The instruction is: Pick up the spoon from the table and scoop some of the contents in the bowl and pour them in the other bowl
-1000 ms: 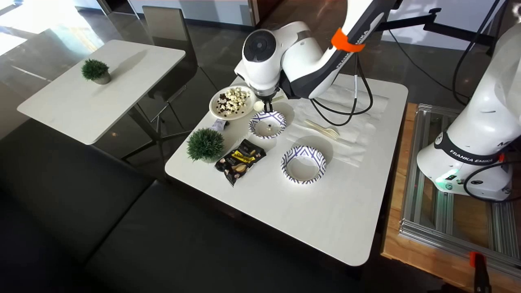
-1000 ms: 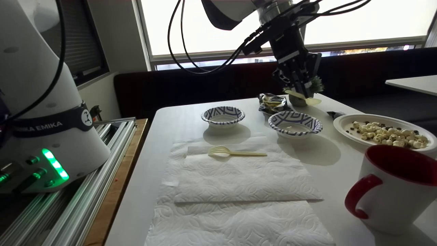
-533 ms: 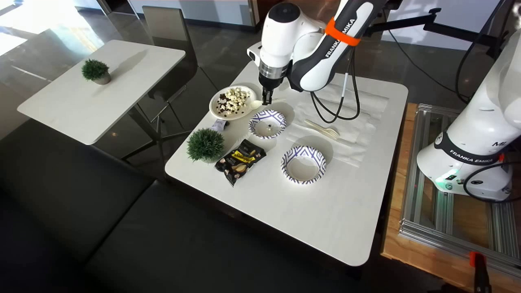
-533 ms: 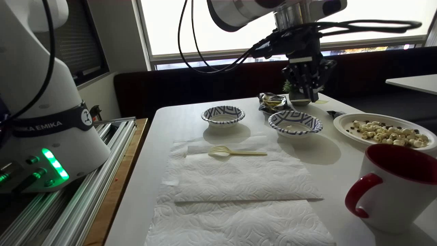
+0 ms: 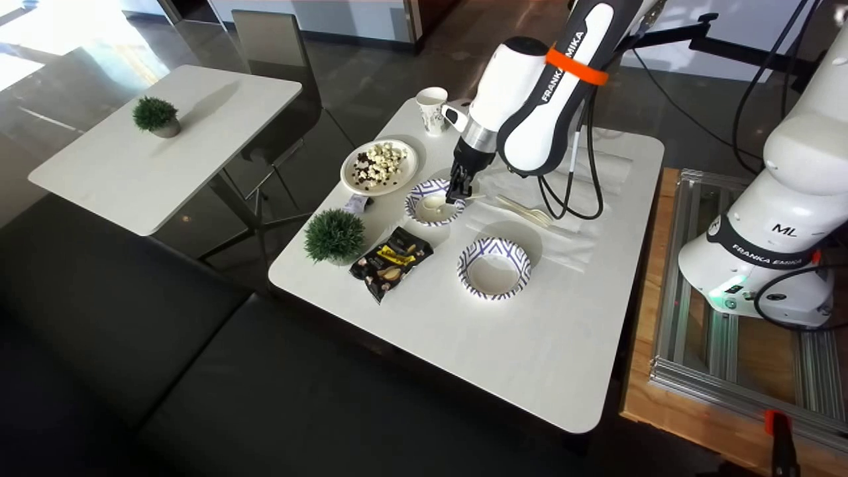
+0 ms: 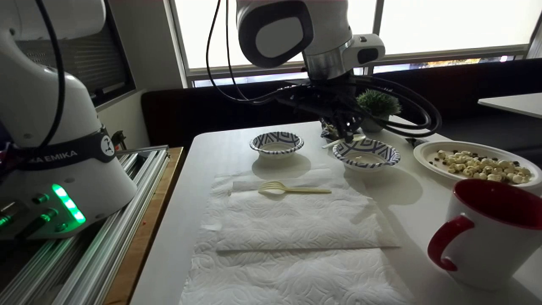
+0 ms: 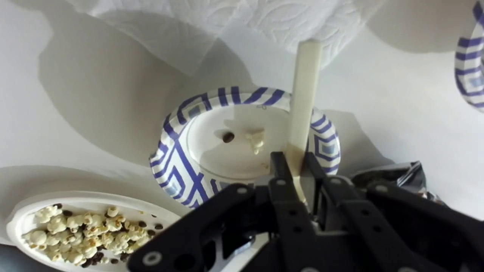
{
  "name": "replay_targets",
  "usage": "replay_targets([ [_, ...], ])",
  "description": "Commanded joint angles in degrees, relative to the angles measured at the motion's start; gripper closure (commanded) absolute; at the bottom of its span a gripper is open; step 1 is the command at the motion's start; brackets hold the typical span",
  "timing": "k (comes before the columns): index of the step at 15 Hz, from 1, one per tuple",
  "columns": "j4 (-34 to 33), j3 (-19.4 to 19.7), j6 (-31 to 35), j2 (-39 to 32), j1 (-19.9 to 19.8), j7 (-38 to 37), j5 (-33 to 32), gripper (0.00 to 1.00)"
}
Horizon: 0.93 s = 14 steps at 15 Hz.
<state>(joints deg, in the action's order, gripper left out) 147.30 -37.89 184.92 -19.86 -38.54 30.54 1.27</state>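
My gripper (image 5: 456, 196) is shut on the handle of a pale spoon (image 7: 305, 83). It is over the near patterned bowl (image 5: 413, 201), with the spoon's head above the bowl in an exterior view. The gripper also shows in the wrist view (image 7: 295, 155) and in an exterior view (image 6: 348, 139). The fingers hide the spoon's head in the wrist view. The patterned bowl (image 7: 179, 170) holds a dark bit and a yellowish piece (image 7: 257, 140). The plain-rimmed white bowl (image 6: 424, 153) holds the contents (image 6: 487, 167), popcorn with dark bits. I cannot tell what the spoon carries.
A second patterned bowl (image 5: 507, 248) stands nearer the robot base. A fork (image 6: 296, 190) lies on paper towels (image 6: 305, 228). A black snack bag (image 5: 391, 262), a potted plant (image 5: 334, 233), a white cup (image 5: 432, 109) and a red-and-white mug (image 6: 487, 254) stand around.
The gripper, still holding the spoon, has moved from between the popcorn bowl and the patterned bowl to over the patterned bowl, turning upright and rotating. A cup behind the arm is now visible.
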Motion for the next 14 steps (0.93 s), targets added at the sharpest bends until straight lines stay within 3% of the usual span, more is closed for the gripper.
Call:
replay_targets([
  [1, 0.38, -13.17, 4.07, -5.66, -15.78, 3.09, -1.33, 0.97],
  [8, 3.31, -30.9, -9.77, -4.07, -45.65, 0.58, 0.95, 0.97],
  [11, 4.27, -33.84, -15.23, -1.33, -52.69, 0.84, 0.56, 0.97],
  [14, 3.83, -33.17, -17.28, 0.03, -54.01, 0.47, -0.06, 0.97],
])
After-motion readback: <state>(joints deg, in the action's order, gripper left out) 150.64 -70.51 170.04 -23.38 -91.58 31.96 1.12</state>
